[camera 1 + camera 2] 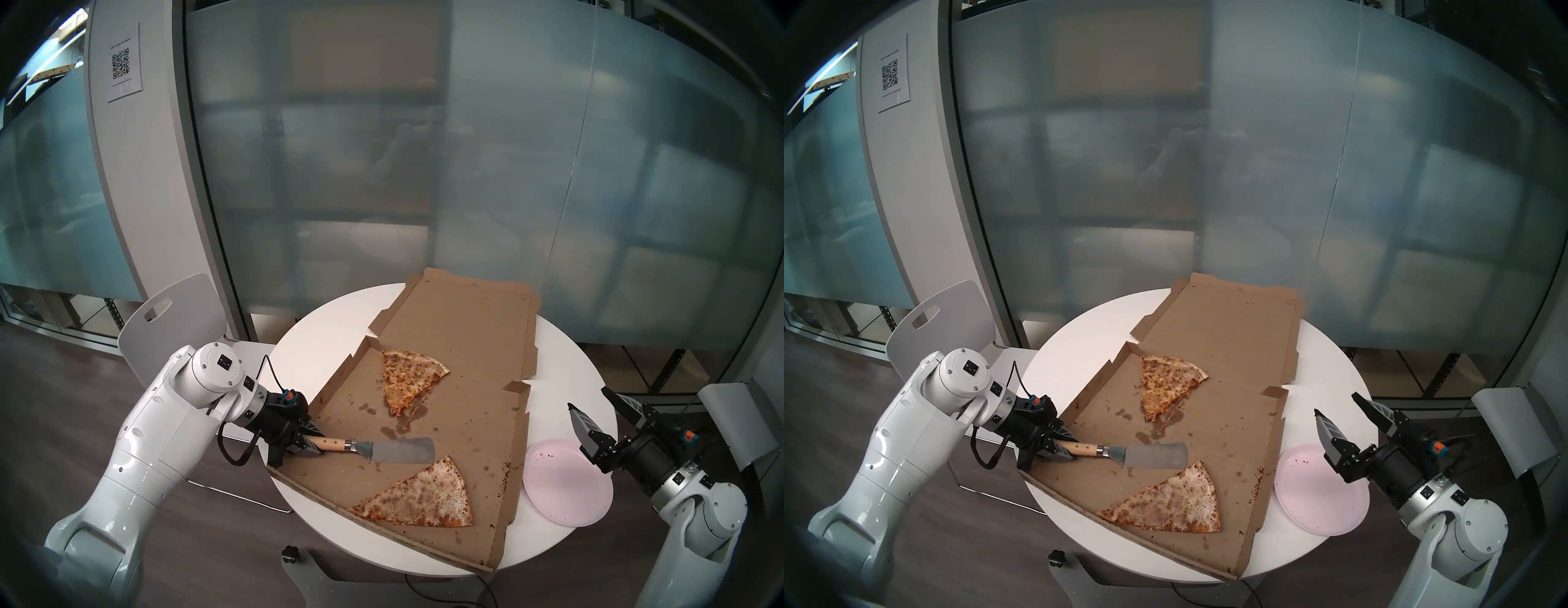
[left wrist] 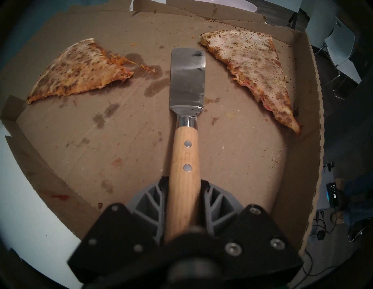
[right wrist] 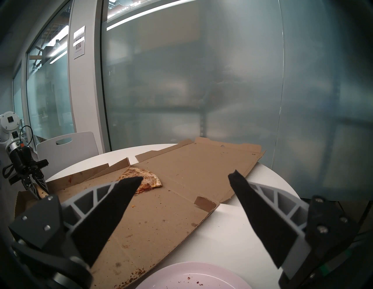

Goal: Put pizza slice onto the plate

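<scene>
1. the pizza slice [image 1: 428,494] lies flat in the near part of the open pizza box [image 1: 462,339], close to the box's front edge.
2. its long axis runs across the box: the narrow tip points toward the robot's left, the wide crust end faces the right, toward the plate [image 1: 566,488].
3. the plate sits on the white table [image 1: 339,314] just right of the box, holding only a few crumbs.
4. the left gripper [image 1: 307,439] is clamped around the wooden handle of a spatula [image 1: 382,450]; the blade lies over the box floor, its end just beside the slice's far corner.
5. the right gripper [image 1: 592,409] hangs above the plate's far edge, fingers spread wide, holding nothing.
6. a smaller slice [image 1: 407,378] lies farther back in the box.
</scene>
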{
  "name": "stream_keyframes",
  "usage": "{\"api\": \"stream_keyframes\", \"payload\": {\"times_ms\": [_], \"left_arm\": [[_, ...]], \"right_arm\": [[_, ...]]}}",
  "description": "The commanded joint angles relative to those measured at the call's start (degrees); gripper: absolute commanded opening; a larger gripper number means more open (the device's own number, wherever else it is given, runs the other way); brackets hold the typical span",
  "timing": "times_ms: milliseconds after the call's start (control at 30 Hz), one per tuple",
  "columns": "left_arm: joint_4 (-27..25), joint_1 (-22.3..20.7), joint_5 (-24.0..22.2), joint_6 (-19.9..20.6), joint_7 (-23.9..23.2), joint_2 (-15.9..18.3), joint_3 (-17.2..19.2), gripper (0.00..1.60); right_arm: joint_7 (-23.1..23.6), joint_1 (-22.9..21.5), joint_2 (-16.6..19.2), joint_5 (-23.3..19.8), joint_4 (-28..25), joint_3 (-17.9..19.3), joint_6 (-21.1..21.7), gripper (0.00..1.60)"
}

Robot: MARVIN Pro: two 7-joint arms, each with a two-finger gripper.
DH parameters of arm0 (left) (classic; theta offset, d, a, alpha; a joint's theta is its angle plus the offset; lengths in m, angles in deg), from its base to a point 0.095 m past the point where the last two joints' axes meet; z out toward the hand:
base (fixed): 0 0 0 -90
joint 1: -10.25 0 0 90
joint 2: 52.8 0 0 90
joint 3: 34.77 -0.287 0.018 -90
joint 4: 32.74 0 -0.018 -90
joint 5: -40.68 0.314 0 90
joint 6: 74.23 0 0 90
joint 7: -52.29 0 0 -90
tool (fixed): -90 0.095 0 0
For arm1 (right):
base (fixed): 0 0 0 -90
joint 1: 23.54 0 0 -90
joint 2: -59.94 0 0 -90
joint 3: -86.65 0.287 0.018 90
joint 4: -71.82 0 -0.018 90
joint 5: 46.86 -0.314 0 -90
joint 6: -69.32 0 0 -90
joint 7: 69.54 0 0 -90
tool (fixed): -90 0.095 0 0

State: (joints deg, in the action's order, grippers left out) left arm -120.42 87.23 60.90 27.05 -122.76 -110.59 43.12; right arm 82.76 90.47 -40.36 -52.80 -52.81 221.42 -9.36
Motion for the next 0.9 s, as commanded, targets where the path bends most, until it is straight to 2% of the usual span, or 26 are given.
{"api": "stream_keyframes", "payload": {"times_ms": [0, 333, 567, 867], "left_arm": [[-1.38, -2.67, -1.00, 1.08, 0.05, 2.39, -2.10, 0.00], [-2.22, -4.42, -3.83, 1.79, 0.05, 6.39, -7.74, 0.00], [-2.92, -4.95, -4.13, 2.23, 0.05, 7.58, -9.41, 0.00], [-3.88, -7.63, -5.09, 1.85, 0.05, 9.39, -11.99, 0.00]], "right_arm": [[0.08, -0.14, -0.10, -0.38, -0.91, 0.07, -0.01, 1.60], [0.08, -0.14, -0.11, -0.39, -0.92, 0.07, -0.01, 1.60], [0.08, -0.14, -0.11, -0.39, -0.92, 0.07, -0.01, 1.60], [0.08, -0.15, -0.11, -0.38, -0.91, 0.07, -0.02, 1.60]]}}
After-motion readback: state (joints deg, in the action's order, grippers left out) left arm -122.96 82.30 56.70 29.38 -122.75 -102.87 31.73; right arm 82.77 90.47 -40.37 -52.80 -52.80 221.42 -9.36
